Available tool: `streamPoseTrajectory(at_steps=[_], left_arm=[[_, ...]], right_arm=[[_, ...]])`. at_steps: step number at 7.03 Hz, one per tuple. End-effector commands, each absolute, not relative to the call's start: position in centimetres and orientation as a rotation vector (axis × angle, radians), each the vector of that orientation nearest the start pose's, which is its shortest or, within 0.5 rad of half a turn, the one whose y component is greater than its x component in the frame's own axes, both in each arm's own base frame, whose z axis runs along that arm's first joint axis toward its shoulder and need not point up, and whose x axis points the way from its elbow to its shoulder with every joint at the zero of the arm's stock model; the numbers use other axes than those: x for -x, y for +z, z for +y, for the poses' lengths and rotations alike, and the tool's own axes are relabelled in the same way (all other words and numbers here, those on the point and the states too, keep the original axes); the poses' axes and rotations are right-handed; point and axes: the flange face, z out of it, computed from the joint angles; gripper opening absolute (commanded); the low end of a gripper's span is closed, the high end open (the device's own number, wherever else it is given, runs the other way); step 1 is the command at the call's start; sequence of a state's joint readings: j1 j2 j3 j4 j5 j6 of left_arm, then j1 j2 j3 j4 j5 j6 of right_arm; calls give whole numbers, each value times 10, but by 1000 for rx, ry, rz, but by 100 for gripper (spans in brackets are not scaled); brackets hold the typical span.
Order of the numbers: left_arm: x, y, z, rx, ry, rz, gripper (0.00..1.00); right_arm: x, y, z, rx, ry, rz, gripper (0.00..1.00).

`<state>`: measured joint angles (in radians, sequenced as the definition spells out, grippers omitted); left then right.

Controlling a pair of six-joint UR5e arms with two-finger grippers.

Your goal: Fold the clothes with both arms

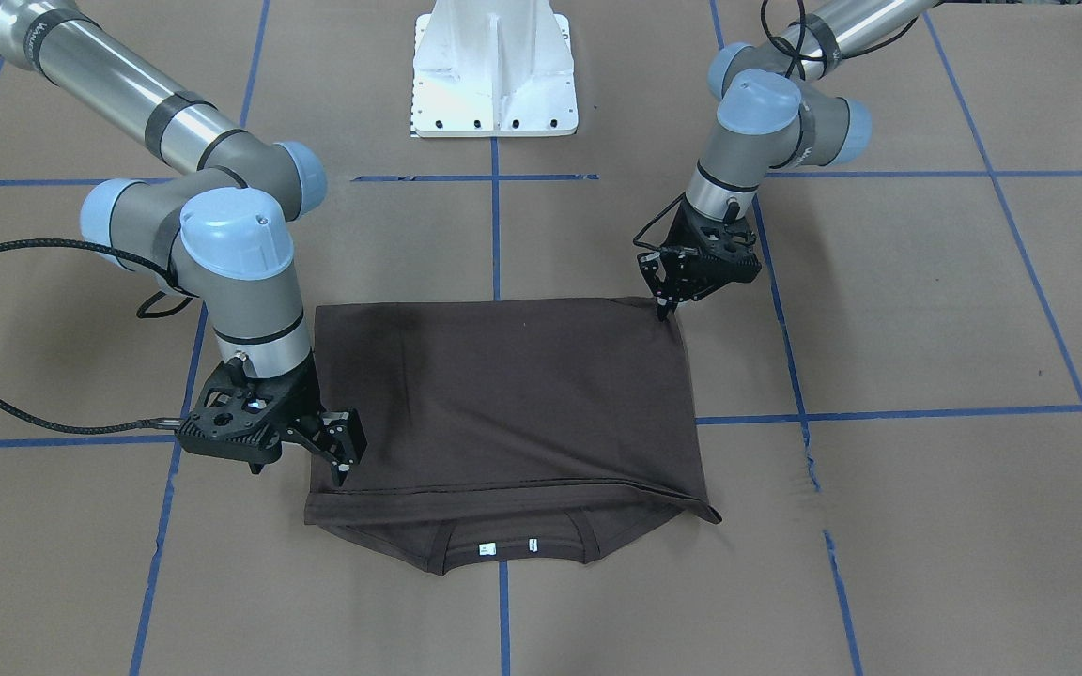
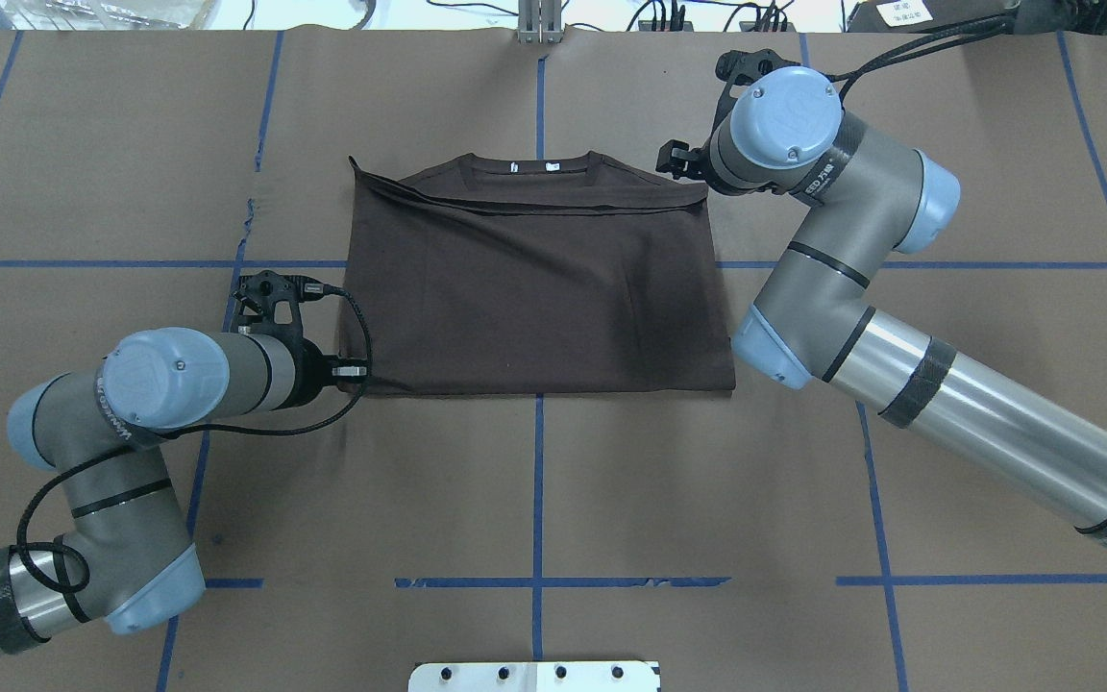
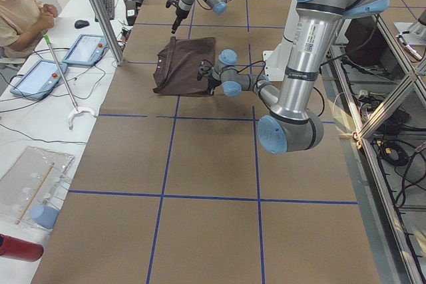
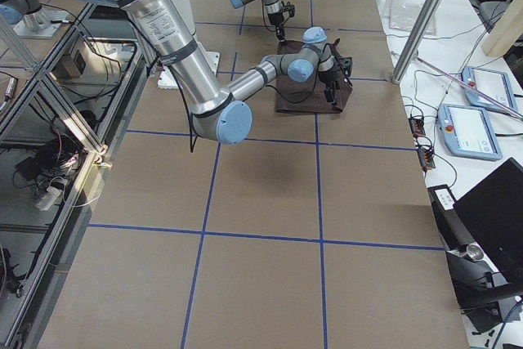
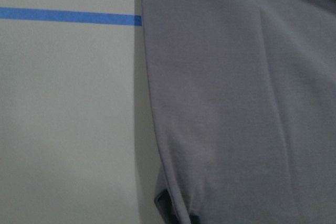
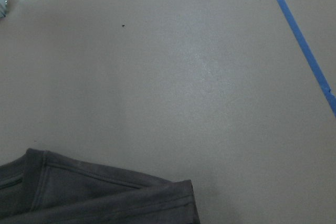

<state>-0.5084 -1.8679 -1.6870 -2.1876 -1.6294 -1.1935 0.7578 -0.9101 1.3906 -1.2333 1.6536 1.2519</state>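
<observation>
we saw the folded T-shirt (image 1: pixel 503 404) on the desk (image 1: pixel 926 310), left pincer (image 1: pixel 661 302) clamped on one corner, right pincer (image 1: pixel 342 462) at the opposite edge, open and holding nothing

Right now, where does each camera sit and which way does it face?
Front-facing: across the table, looking down at the T-shirt; left hand view-right, right hand view-left.
Overhead: above the table, looking down; both hands show.
Exterior left: table end; left arm near.
Exterior right: opposite end; right arm near.
Left wrist: down at T-shirt edge; no hand visible.
Right wrist: table, T-shirt corner; no hand visible.
Shared: front-facing and overhead both show collar labels.
</observation>
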Motion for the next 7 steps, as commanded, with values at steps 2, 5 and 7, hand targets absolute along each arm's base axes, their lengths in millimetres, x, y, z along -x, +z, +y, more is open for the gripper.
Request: streamPoseTrajectory(at_steps=[2, 5, 7], left_arm=[[-412, 411, -529, -557, -28, 767, 0], [-432, 392, -686, -635, -114, 622, 0], [-438, 401, -725, -680, -137, 610, 0]], right_arm=[[458, 317, -606, -352, 381, -740, 100], [458, 309, -606, -359, 382, -754, 100], [452, 286, -595, -377, 384, -800, 100]])
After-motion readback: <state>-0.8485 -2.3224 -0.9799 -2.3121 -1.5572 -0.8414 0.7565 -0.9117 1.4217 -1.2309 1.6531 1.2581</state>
